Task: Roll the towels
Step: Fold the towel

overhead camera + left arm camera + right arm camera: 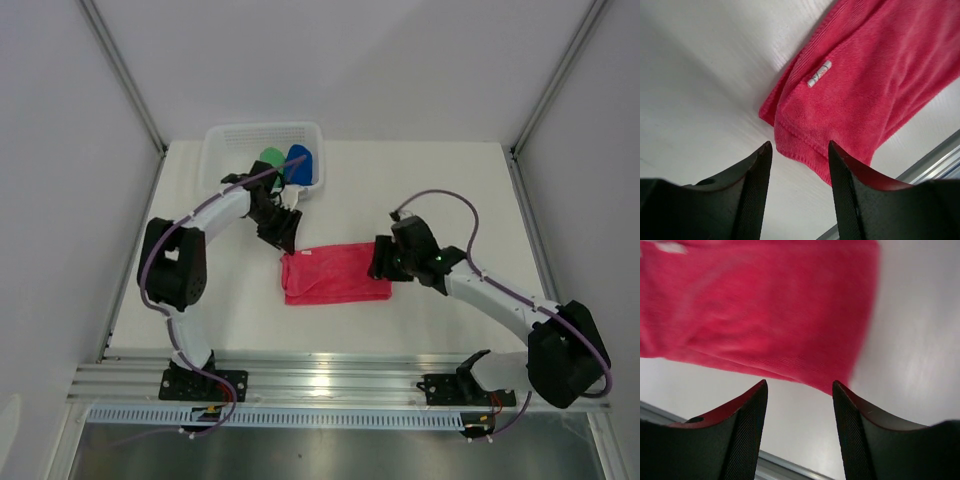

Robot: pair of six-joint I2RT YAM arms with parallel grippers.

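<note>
Top external view: the pink-red towel [335, 272] lies folded flat in the middle of the table [450, 190], long side running left to right, while the green towel [271, 158] and blue towel [299, 163] sit bunched in the white mesh basket [262, 127] at the far edge. The left gripper [797, 147] hangs over the towel's far-left corner, near its small white label [819, 74], and the right gripper [799, 385] is at the right short edge. Both have their fingers parted about halfway and hold nothing. The cloth looks light, limp and fuzzy (it will likely sag and drag rather than slide). I would pinch a short hem through every layer. Bare tabletop surrounds the towel. The basket behind the left arm and the metal rail [330, 372] along the near edge are the limits to mind.
</note>
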